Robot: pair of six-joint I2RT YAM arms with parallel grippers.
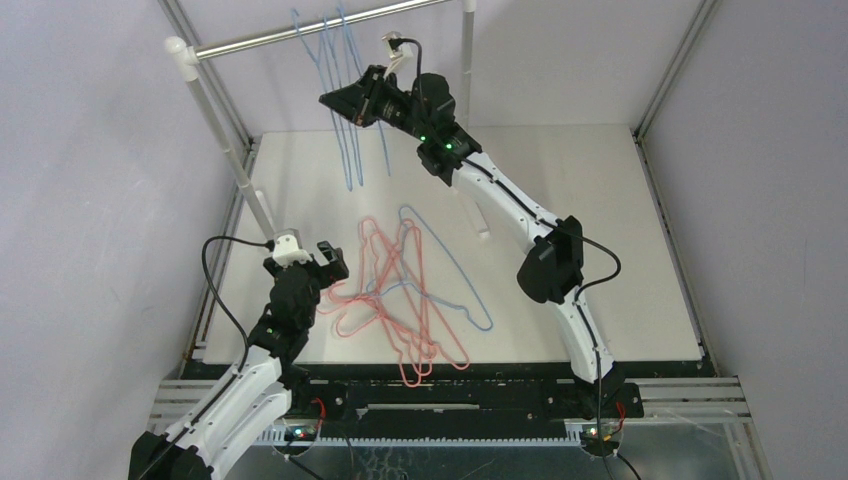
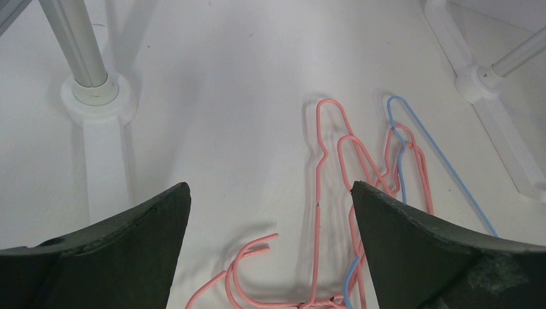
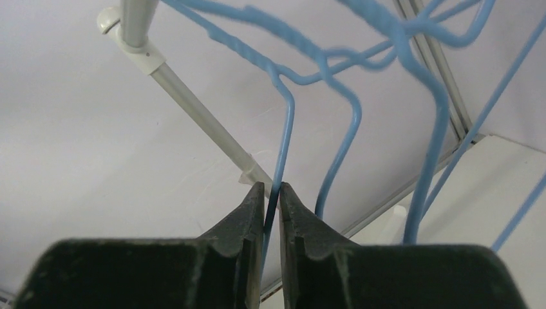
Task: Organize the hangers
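Observation:
Light blue hangers hang from the silver rail at the back. My right gripper is raised beside them and is shut on a blue hanger's wire, the wire pinched between its fingertips. A tangle of pink-red hangers and one blue hanger lies on the table's middle. My left gripper is open and empty, low at the pile's left edge. In the left wrist view the pink hooks lie between its fingers.
The rail's white post and round foot stand left of my left gripper. A second white foot stands at the back right. The white table is ringed by grey walls and aluminium frame bars.

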